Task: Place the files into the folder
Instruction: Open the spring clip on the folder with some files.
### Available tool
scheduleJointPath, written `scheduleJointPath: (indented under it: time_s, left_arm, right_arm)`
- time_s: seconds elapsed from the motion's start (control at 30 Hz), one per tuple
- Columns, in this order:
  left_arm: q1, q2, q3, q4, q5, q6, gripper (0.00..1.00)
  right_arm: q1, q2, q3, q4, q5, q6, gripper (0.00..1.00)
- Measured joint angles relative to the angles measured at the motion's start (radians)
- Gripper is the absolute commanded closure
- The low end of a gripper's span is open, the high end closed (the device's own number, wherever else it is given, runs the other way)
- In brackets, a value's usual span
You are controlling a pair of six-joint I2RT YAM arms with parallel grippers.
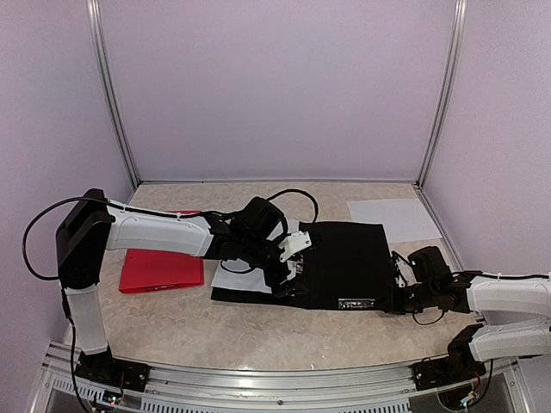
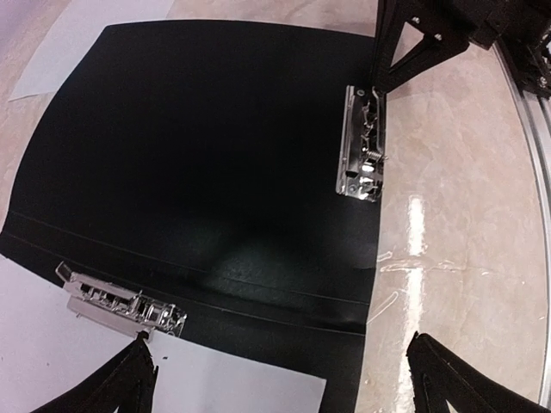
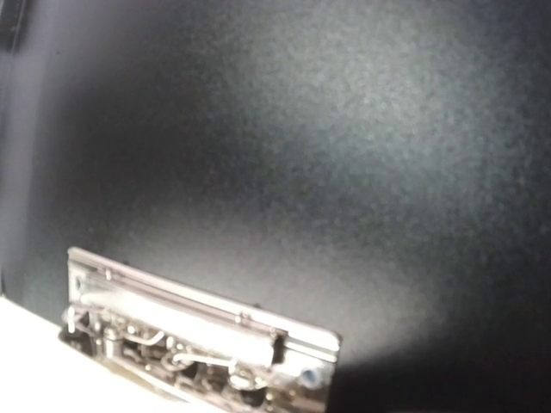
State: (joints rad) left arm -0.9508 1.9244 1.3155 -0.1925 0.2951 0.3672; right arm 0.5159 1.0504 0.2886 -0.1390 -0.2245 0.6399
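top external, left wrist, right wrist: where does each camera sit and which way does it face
top external: above and behind the bases, facing down over the table; both arms show, left gripper and right gripper at the black folder.
left wrist: on the left arm, facing down onto the open black folder; own fingertips at the bottom, right gripper top right.
right wrist: close against the folder's inside; own fingers not clearly seen.
shared: both wrist views seem to catch one metal clip.

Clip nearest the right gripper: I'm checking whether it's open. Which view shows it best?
Left wrist: the clip is sharp and whole. Right wrist has it close but blurred; top external, just a speck.
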Motion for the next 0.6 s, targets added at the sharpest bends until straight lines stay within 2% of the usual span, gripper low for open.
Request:
scheduleJointPath:
  time_s: [0.2, 0.33, 0.6]
  left_arm:
    - [-0.052, 0.057, 0.047, 0.063, 0.109, 0.015, 0.03]
    - [-0.102, 0.129, 0.097, 0.108, 0.166, 0.061, 0.09]
    - [-0.135, 0.28, 0.188, 0.139, 0.224, 0.158, 0.14]
  right_arm:
    - [0.0, 0.017, 0.0, 0.027, -0.003, -0.003, 1.0]
    - [0.0, 0.018, 0.0, 0.031, -0.004, -0.003, 1.0]
    - [0.0, 0.011, 0.0, 0.028, -0.004, -0.004, 1.0]
